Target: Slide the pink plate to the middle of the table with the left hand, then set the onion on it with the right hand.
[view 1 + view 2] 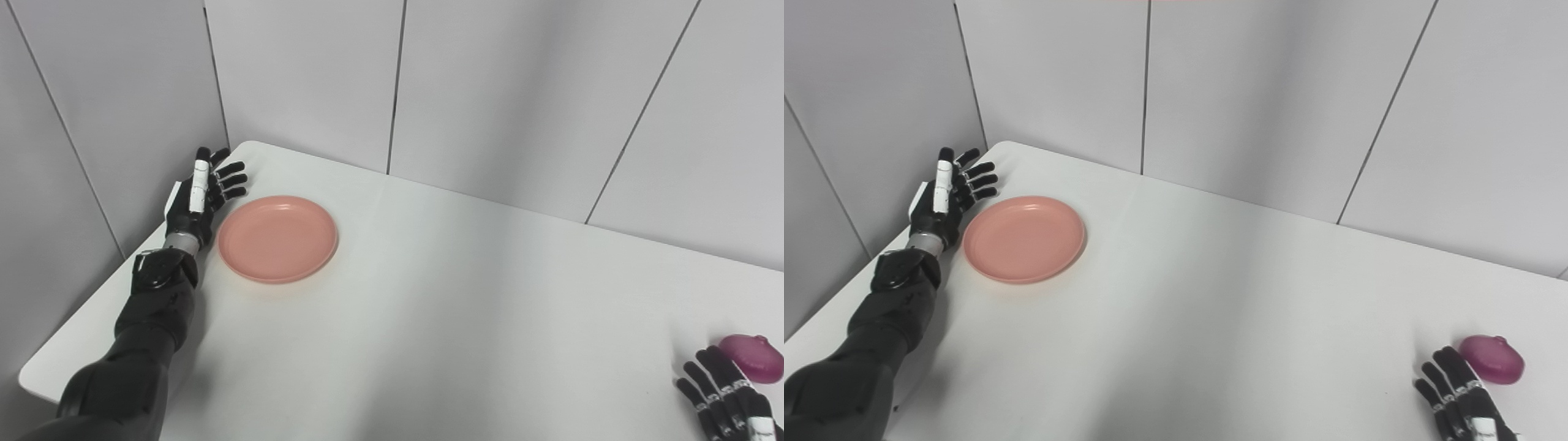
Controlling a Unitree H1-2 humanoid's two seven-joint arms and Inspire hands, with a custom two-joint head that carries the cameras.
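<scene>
A pink plate (pixel 277 238) lies flat on the white table (pixel 441 306) near its far left corner. My left hand (pixel 202 193) is open, fingers spread, standing just left of the plate's rim, close to it or touching it. A purple onion (pixel 753 358) lies near the table's right front. My right hand (pixel 723 395) is open and empty at the bottom right, its fingertips just short of the onion. Both also show in the right eye view: the plate (pixel 1023 237) and the onion (pixel 1492 359).
Grey panelled walls (pixel 490 92) rise close behind the table and along its left edge, right beside my left hand. The table's rounded front left corner (pixel 30 373) is near my left forearm.
</scene>
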